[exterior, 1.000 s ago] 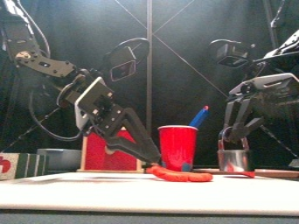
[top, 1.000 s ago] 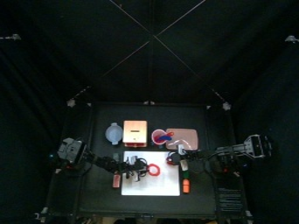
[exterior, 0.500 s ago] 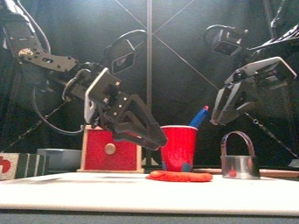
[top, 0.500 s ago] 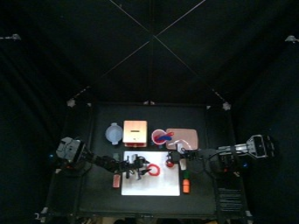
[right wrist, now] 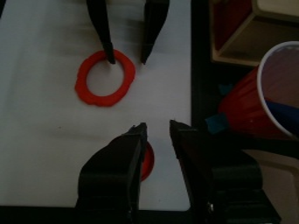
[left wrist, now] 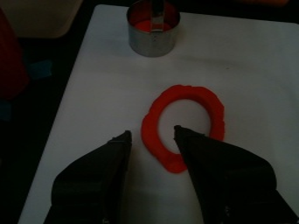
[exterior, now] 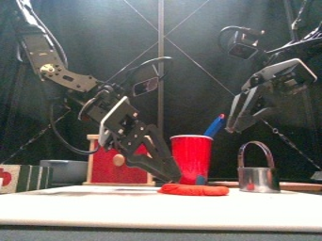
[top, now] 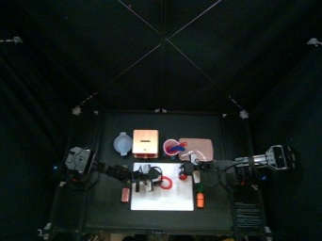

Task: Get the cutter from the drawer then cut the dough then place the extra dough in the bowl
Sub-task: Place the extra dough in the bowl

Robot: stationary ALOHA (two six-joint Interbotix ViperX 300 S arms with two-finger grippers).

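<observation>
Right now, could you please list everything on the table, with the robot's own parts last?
cutting board: one, white, table's front middle.
dough ring: one, red, flat on the board.
cutter: one, metal, wire handle, on the board right of the ring.
cup: one, red, behind the ring, holding a blue toy knife.
wooden box: one, pale, red drawer front, behind the board's left.
bowl: one, blue-grey, left of the box.
tray: one, pink, right of the box.
left hand: open, down at the ring's edge.
right hand: open, raised above the cutter.
</observation>
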